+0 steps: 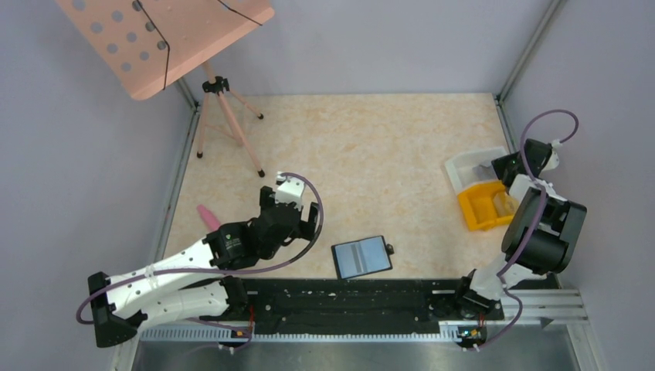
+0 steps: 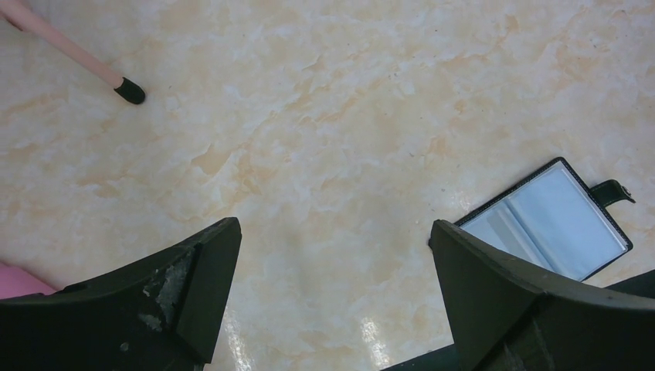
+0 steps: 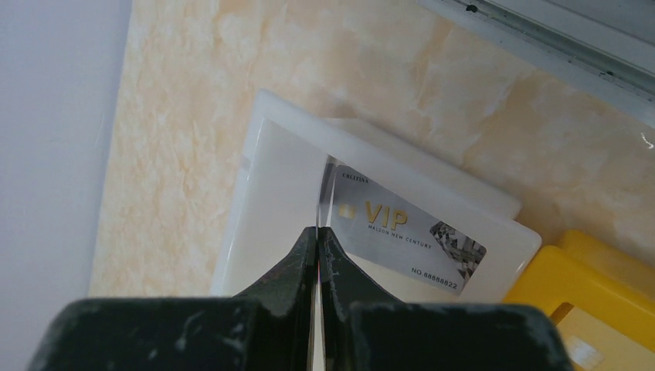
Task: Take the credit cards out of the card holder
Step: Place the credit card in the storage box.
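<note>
Left gripper (image 2: 332, 239) (spread) near card holder (image 1: 361, 256): long axis crosswise, tab (image 1: 390, 249) rightward.

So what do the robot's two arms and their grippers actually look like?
Both arms mix white link shells with black joint housings: the left arm, the right arm. A thin purple cable loops along each. The left gripper and right gripper have matte black wedge-shaped fingers, scuffed with pale marks.
</note>
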### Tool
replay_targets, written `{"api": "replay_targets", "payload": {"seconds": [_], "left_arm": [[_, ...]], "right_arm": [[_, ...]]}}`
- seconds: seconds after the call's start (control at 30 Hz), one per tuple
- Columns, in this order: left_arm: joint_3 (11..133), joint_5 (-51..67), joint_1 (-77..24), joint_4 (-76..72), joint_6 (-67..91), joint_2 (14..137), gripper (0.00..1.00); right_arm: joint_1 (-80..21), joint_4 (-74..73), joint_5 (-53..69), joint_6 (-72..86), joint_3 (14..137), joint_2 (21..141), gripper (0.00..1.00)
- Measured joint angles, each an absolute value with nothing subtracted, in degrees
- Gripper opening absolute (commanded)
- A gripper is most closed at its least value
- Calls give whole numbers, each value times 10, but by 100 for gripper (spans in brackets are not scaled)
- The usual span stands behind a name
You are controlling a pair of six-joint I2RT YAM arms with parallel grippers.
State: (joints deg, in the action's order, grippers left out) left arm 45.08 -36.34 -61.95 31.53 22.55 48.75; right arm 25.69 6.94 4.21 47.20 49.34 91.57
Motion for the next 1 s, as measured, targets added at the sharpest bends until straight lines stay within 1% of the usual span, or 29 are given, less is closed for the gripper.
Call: {"api": "replay_targets", "payload": {"seconds": [0.13,0.3,0.7,1.0], "left_arm": [[450,-367,-620,315,225,489,99],[450,-369,-620,314,223,500,99],[450,-369,-620,305,219,527,99],[455,-369,-620,305,215,528,99]], "right_arm": [[257,57,42,472,515,933,3],[258,36,42,471,538,953,14],[258,-28,7,459,573,957,27],[258,-77,-25,448,604,957,29]]}}
